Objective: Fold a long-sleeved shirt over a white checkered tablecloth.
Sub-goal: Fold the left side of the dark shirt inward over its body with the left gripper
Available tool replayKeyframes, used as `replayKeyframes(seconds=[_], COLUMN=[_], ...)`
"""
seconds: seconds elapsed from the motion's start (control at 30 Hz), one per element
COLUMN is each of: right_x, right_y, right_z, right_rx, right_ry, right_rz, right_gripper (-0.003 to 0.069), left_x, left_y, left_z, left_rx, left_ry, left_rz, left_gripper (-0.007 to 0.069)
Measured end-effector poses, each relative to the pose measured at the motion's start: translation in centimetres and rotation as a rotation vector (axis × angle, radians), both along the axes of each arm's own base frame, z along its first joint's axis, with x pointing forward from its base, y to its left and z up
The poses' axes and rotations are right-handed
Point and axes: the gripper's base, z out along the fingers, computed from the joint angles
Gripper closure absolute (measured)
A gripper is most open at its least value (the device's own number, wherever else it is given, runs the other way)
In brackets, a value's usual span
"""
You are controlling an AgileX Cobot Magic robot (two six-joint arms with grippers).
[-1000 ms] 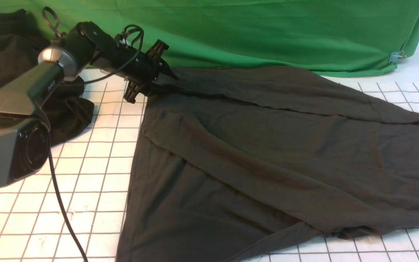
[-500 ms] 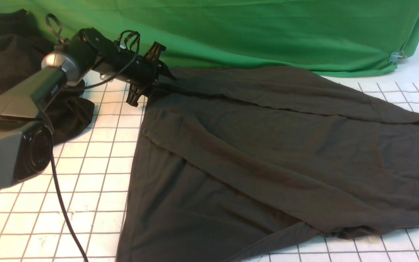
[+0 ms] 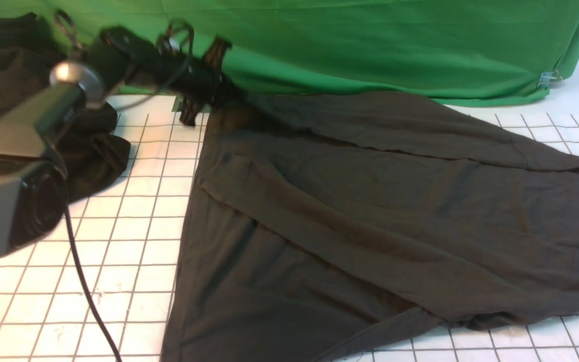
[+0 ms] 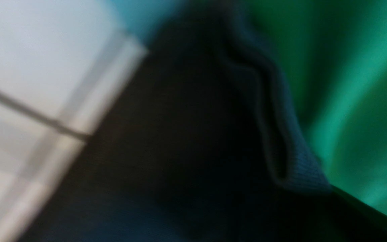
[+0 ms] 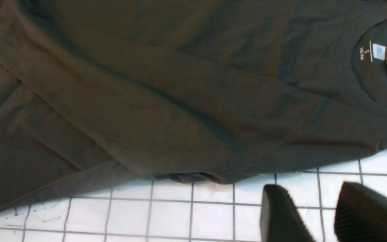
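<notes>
Lifted since a moment ago, my left fingers are clamped on the far left corner of the long-sleeved shirt, tenting it. I see the white checkered tablecloth covering the surface, with green cloth draped behind it. The shirt lies spread over the tablecloth's middle and right, and a dark garment heap sits far left. My right fingers hang apart above bare tablecloth beside the shirt's edge.
</notes>
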Motion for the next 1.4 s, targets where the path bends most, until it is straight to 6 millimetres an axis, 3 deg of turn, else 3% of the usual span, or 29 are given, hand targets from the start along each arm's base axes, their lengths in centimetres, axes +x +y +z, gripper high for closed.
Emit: replayKeyframes(seconds=[0.1, 0.13, 0.17, 0.27, 0.47, 0.63, 0.7, 0.87, 1.17, 1.27, 1.3, 1.4], right_x=[0.0, 0.0, -0.1, -0.3, -0.3, -0.1, 0.1, 0.3, 0.4, 0.4, 0.4, 0.3], right_y=[0.0, 0.0, 0.0, 0.0, 0.0, 0.0, 0.0, 0.0, 0.0, 0.0, 0.0, 0.0], right_z=[0.0, 0.0, -0.1, -0.3, -0.2, -0.1, 0.2, 0.5, 0.5, 0.6, 0.6, 0.5], right_rx=[0.000, 0.000, -0.001, -0.002, -0.001, 0.001, 0.003, 0.006, 0.006, 0.006, 0.006, 0.004], right_ry=[0.002, 0.004, 0.011, 0.040, 0.044, 0.017, -0.015, -0.052, -0.057, -0.061, -0.061, -0.056], right_rz=[0.000, 0.000, 0.001, 0.004, 0.005, 0.002, -0.002, -0.006, -0.006, -0.006, -0.006, -0.005], right_gripper=[0.0418, 0.0418, 0.0418, 0.0418, 0.0418, 0.0418, 0.0418, 0.0418, 0.0418, 0.0418, 0.0418, 0.0418], left_x=[-1.3, -1.3, -2.3, -5.0, -9.2, -12.8, -14.8, -17.3, -18.9, -18.9, -18.9, -18.8], left_y=[0.1, 0.1, 0.2, 0.4, 0.2, -0.8, -1.2, -1.8, -1.5, -1.5, -1.4, -1.2], left_z=[5.1, 5.1, 7.6, 11.7, 14.0, 12.8, 11.0, 7.3, 2.2, 1.6, 1.4, 1.7], left_rx=[-0.015, -0.015, -0.016, 0.080, 0.397, 0.428, 0.453, 0.466, 0.503, 0.511, 0.523, 0.545], left_ry=[-0.055, -0.052, -0.071, -0.050, 0.077, 0.209, 0.295, 0.393, 0.477, 0.488, 0.483, 0.467], left_rz=[-0.030, -0.032, -0.059, -0.130, -0.179, -0.220, -0.251, -0.276, -0.349, -0.374, -0.393, -0.400], left_gripper=[0.0608, 0.0608, 0.0608, 0.0608, 0.0608, 0.0608, 0.0608, 0.0608, 0.0569, 0.0511, 0.0449, 0.0368])
